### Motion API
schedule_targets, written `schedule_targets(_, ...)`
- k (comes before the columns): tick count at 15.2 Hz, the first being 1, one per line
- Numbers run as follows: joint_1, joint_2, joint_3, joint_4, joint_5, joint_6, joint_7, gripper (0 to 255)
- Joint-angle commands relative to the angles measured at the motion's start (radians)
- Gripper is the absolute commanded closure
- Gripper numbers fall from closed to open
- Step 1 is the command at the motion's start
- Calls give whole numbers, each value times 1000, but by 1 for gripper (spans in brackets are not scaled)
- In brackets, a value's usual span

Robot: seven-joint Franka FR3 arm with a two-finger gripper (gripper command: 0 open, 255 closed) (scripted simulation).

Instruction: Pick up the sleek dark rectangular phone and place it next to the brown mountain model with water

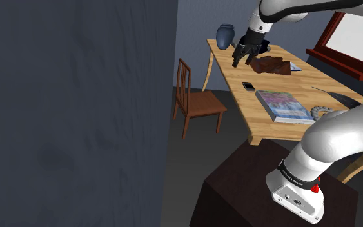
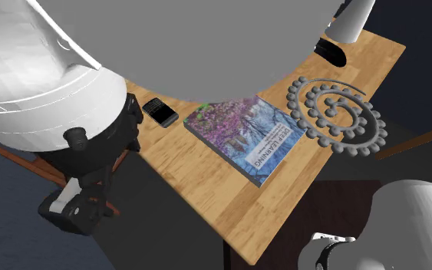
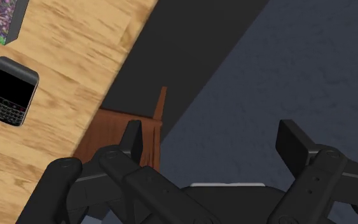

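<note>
We log the end effector (image 1: 240, 60), its fingers (image 3: 133, 143) standing apart with nothing between them, hanging beside the brown mountain model (image 1: 271, 64) near the worktop (image 1: 234, 71) edge.

We log the dark phone (image 1: 248, 86), keypad up, lying flat on the worktop near a corner of the book (image 1: 284, 106), apart from the model.

Also entered:
- a blue vase (image 1: 225, 35)
- a wooden chair (image 1: 196, 102)
- what seems to be a grey spiral ornament (image 2: 337, 116)
</note>
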Motion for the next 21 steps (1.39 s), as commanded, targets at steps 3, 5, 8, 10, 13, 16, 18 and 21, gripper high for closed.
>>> schedule_targets(3,-35,103,-45,19,-16,67,-4,0)
schedule_targets(5,-51,156,-67,35,-20,96,-7,0)
schedule_targets(8,-75,238,-100,64,-22,135,-11,0)
schedule_targets(10,-90,293,-121,87,-21,159,-16,0)
schedule_targets(13,-113,378,-153,125,-12,191,-24,0)
schedule_targets(16,-138,464,-183,169,2,219,-34,0)
schedule_targets(18,-155,523,-201,202,15,235,-42,0)
schedule_targets(21,-184,611,-225,254,40,254,-55,0)
